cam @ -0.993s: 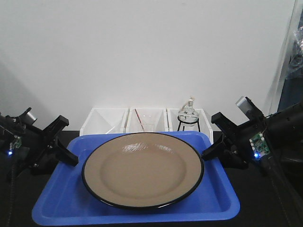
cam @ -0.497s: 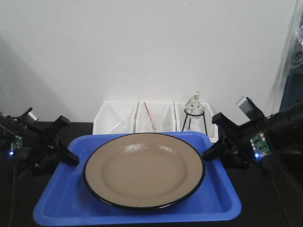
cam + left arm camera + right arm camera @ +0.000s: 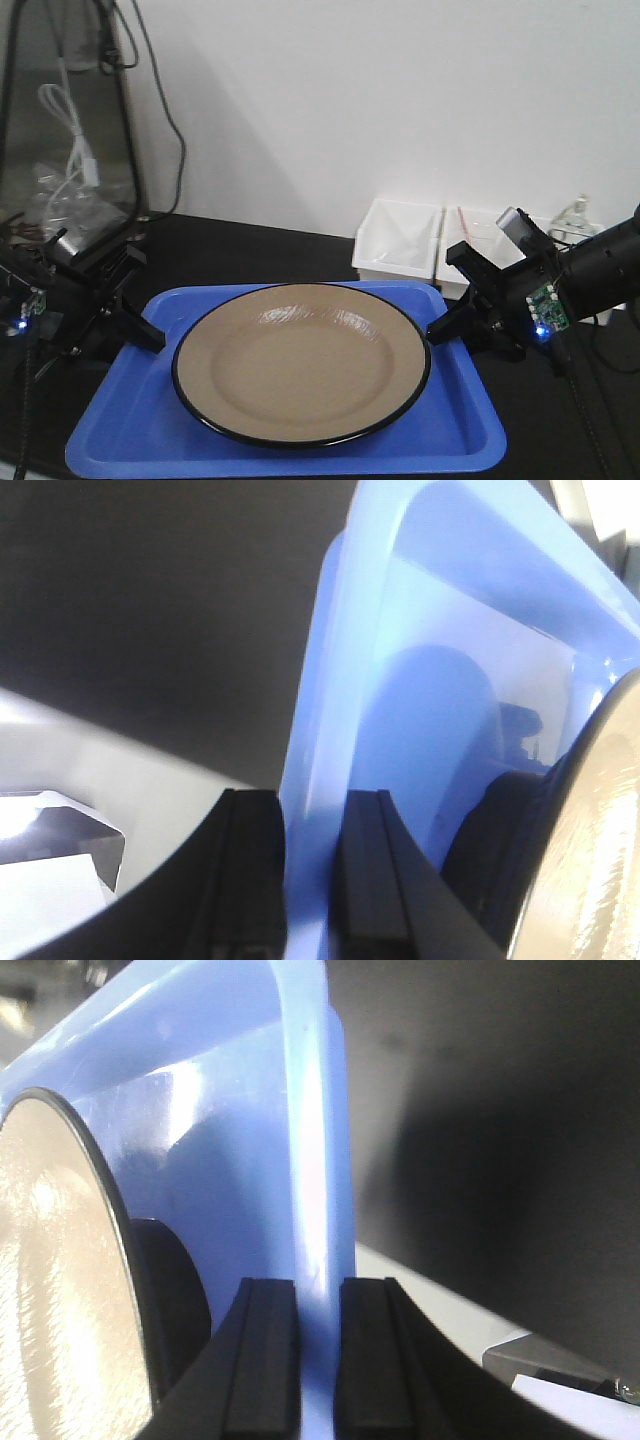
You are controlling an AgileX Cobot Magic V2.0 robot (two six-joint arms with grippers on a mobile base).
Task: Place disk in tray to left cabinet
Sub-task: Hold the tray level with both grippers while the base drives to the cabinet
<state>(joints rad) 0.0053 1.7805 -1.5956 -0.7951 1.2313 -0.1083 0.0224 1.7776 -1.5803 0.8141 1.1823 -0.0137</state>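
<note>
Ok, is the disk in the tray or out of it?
In the tray. The disk lies flat on the floor of the tray, its black rim inside the blue walls all round in the front view.

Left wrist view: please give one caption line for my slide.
Left gripper clamps the rim of the blue tray; the tan plate shows at right.
</note>
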